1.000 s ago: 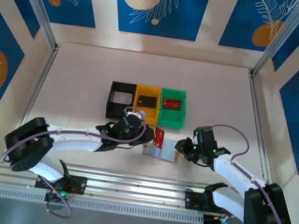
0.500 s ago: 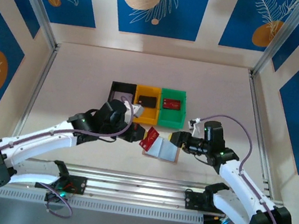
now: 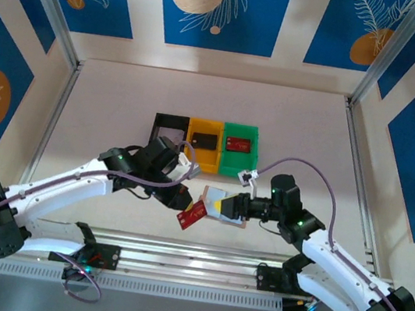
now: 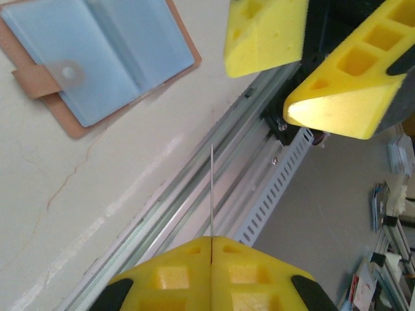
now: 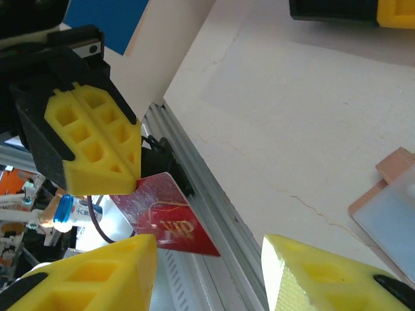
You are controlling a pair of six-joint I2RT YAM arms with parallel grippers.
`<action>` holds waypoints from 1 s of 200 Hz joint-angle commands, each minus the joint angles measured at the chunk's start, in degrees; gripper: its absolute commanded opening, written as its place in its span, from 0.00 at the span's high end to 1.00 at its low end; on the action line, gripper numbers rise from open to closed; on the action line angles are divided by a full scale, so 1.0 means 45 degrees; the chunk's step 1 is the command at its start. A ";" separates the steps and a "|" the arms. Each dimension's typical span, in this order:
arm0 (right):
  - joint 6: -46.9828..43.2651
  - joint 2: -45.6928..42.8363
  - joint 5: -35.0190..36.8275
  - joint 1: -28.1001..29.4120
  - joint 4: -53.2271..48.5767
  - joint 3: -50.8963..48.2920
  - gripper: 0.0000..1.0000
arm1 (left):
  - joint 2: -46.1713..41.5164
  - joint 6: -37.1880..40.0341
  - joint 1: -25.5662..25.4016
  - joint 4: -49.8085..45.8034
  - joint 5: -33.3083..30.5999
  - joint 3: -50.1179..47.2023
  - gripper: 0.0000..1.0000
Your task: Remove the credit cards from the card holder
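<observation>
The black bin (image 3: 154, 141), yellow bin (image 3: 213, 156) and green bin (image 3: 238, 164) held a pale card (image 3: 169, 134), dark card (image 3: 205, 139) and red card (image 3: 239, 143). The card holder (image 4: 104, 61) lay open by the table's near edge. The left gripper (image 4: 212, 249) pinched a second red card (image 3: 192, 215), withdrawn from the holder earlier, and the right gripper (image 5: 206, 249), fingers spread, had advanced over the holder.

The pale beige table (image 3: 120, 110) before me carries a black bin (image 3: 156, 128), a yellow bin (image 3: 208, 123) and a green bin (image 3: 237, 166) touching in one row, and nearer to me the card holder (image 4: 97, 61) lies open and flat, not touching them.
</observation>
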 commanded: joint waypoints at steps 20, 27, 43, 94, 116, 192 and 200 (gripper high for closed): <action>-0.0694 0.0702 -0.0399 0.0812 0.1335 -0.0311 0.53 | 0.0241 0.1129 0.0111 -0.0794 0.1165 0.0629 1.00; -0.0773 0.0826 -0.0533 0.0991 0.1409 -0.0275 0.54 | 0.0255 0.1174 0.0109 -0.0827 0.1161 0.0650 1.00; -0.0959 0.1007 -0.0663 0.1445 0.1556 -0.0204 0.55 | 0.0300 0.1240 0.0120 -0.0824 0.1265 0.0689 1.00; -0.1233 0.1052 -0.0589 0.2208 0.1829 -0.0167 0.67 | 0.0256 0.1283 0.0103 -0.0789 0.1419 0.0591 1.00; -0.1238 0.1070 -0.0476 0.2326 0.1908 -0.0197 0.73 | 0.0259 0.1243 0.0106 -0.0680 0.1538 0.0546 1.00; -0.1215 0.1013 -0.0545 0.2611 0.2168 -0.0270 0.89 | 0.0264 0.1204 0.0116 -0.0478 0.1523 0.0610 1.00; -0.1215 0.0996 -0.0508 0.2621 0.2148 -0.0261 0.93 | 0.0241 0.1204 0.0121 -0.0478 0.1467 0.0625 1.00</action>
